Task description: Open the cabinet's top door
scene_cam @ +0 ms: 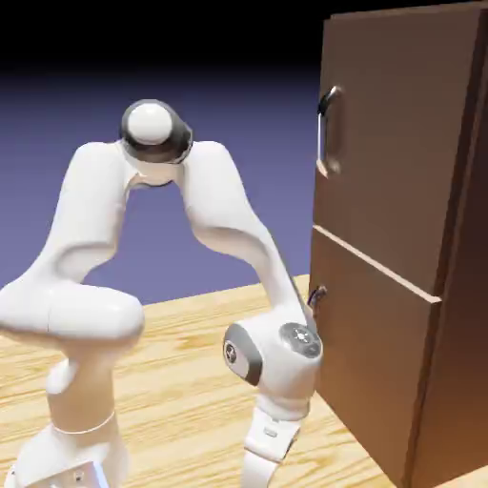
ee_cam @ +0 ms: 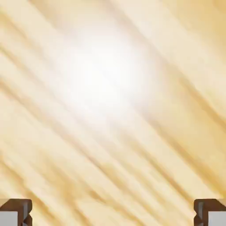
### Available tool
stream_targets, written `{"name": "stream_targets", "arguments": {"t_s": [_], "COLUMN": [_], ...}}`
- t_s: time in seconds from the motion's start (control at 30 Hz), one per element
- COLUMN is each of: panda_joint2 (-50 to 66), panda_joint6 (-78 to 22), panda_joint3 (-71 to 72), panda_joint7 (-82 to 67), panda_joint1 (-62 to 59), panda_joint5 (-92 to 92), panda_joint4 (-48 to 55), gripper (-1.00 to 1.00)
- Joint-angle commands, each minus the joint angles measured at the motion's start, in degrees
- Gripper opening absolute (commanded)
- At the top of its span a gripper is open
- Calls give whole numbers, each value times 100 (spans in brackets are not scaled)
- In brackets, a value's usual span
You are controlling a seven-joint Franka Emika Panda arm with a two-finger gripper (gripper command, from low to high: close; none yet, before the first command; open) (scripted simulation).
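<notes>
the cabinet (scene_cam: 405, 238) stands at three o'clock, its top door (scene_cam: 381, 143) shut with the silver handle (scene_cam: 329, 129) upright at its left edge, while the white arm (scene_cam: 205, 205) bends low at six o'clock and the gripper (ee_cam: 113, 214), jaws wide and empty, faces pale table (ee_cam: 110, 110) wood.

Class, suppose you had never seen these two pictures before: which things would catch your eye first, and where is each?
First the white arm, looping up from the exterior view's lower left and bending down toward the pale wooden table. Next the cabinet, tall and dark brown at the right, its top door shut, with a curved silver handle. In the hand view, bright wood grain fills the frame, with the open gripper holding nothing.
</notes>
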Motion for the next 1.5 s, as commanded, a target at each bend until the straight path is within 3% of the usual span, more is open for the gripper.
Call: {"name": "stream_targets", "arguments": {"t_s": [0.0, 0.73, 0.9, 1.1, 1.27, 1.3, 1.47], "panda_joint2": [208, 4775, 5453, 5872, 5952, 5952, 5952], "panda_joint6": [-92, -2080, -1191, -1105, -1418, -1418, -2414], "panda_joint3": [-200, -4564, -4666, -5546, -5172, -5172, -5655], "panda_joint7": [-84, -1919, -2192, -2376, -2201, -2201, -2676], "panda_joint1": [165, 3790, 4457, 4728, 3750, 3750, 3894], "panda_joint5": [160, 3701, 4938, 5795, 6513, 6513, 6546], "panda_joint4": [13, 314, 475, 153, 757, 757, 158], "gripper": [100, 100, 100, 100, 100, -100, -100]}}
